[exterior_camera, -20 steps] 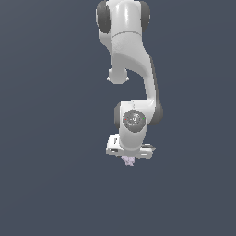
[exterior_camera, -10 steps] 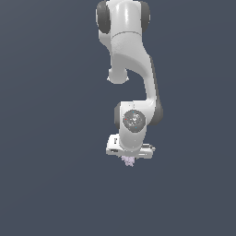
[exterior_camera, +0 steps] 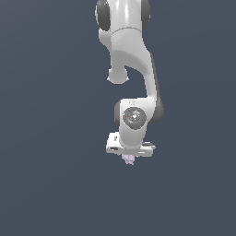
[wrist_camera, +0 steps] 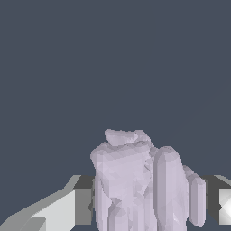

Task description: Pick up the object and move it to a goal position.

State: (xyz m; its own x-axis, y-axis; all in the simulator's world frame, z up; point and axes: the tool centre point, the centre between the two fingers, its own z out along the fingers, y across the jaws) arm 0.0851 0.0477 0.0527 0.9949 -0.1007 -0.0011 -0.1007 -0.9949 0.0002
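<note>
There is a slight upward movement that I can make out since a second ago: the white arm is hanging in nearly the same pose, and the hand is a little higher against the flat dark grey-blue surroundings. The arm is reaching down from the top of the exterior view, its round wrist joint sitting just above the broad white hand. The object, a tiny pale lilac-pink lump, is peeking out right beneath the hand, much narrower than the hand itself. From the wrist view the object is filling the space between the two fingers, bumpy and irregular, with the fingers pressing in on it from either side. So the hand is pinching the object and holding it.
</note>
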